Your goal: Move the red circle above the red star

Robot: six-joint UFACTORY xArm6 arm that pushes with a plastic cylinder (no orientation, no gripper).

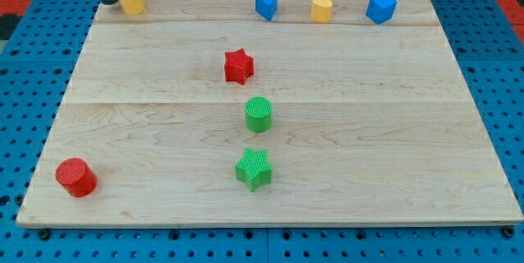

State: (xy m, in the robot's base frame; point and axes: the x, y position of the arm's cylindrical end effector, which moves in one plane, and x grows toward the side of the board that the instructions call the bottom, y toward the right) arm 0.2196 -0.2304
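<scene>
The red circle [75,176] sits near the board's bottom left corner. The red star [238,65] lies above the board's middle, far up and to the right of the circle. My tip [110,1] is at the view's top left, just left of a yellow block [131,0] and far from both red blocks.
A green circle [258,115] and a green star [254,169] lie below the red star. Along the top edge are a blue block [266,5], a yellow heart [322,7] and another blue block [381,7]. The wooden board [393,132] rests on a blue pegboard.
</scene>
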